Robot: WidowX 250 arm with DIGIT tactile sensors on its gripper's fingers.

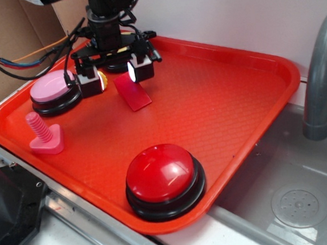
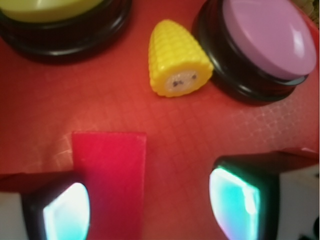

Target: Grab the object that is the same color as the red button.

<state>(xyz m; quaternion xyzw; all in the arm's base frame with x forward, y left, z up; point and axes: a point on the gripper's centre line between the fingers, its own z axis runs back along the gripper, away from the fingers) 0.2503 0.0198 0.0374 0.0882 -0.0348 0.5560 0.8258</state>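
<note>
So everything sits in a big red tray (image 1: 246, 86) with a raised rim and a fine grid texture on its floor. Front and centre, near the tray's front rim, is the red button (image 1: 162, 174), glossy dome on a black base, well apart from the rest.

Back left corner is where it gets crowded. The pink button (image 1: 52, 89) is there, and just in front of it a pink bolt (image 1: 43, 133) stands on its head, threaded end up. The wrist view also catches a yellow button (image 2: 55, 12) at the top left and a little toy corn (image 2: 177, 60) lying between the two buttons, right beside the pink one's base, maybe touching it, hard to call.

The gripper (image 1: 116, 75) is down over that back-left area, fingers spread wide and holding nothing. The red tile (image 2: 110, 185) lies flat on the tray floor under it. In the wrist view the tile is off-centre in the gap, tucked right against the left-hand pad (image 2: 65, 212), with bare tray between it and the other pad. From the exterior view the tile (image 1: 133, 93) pokes out toward the front from between the fingers. It's blurry up close, so I can't say if that pad is actually touching the tile or just overlapping it in view.
</note>
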